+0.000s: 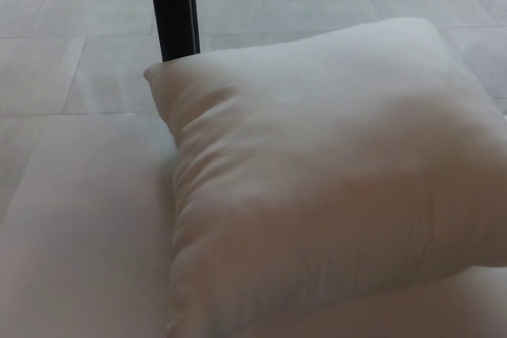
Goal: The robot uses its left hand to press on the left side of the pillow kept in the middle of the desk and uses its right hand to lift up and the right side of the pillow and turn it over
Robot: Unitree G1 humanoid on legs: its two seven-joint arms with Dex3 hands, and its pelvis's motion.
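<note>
Head view: a white pillow [333, 180] lies flat on the pale desk [79, 227], filling the middle and right of the picture, its left edge creased; one corner points up-left, just below a black post [173, 5]; tiled floor [71, 45] lies beyond; neither hand shows, so their fingers cannot be told.

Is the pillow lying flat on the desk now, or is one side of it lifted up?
Lying flat. The pillow rests on the desk; no side is raised, and no hand shows.
</note>
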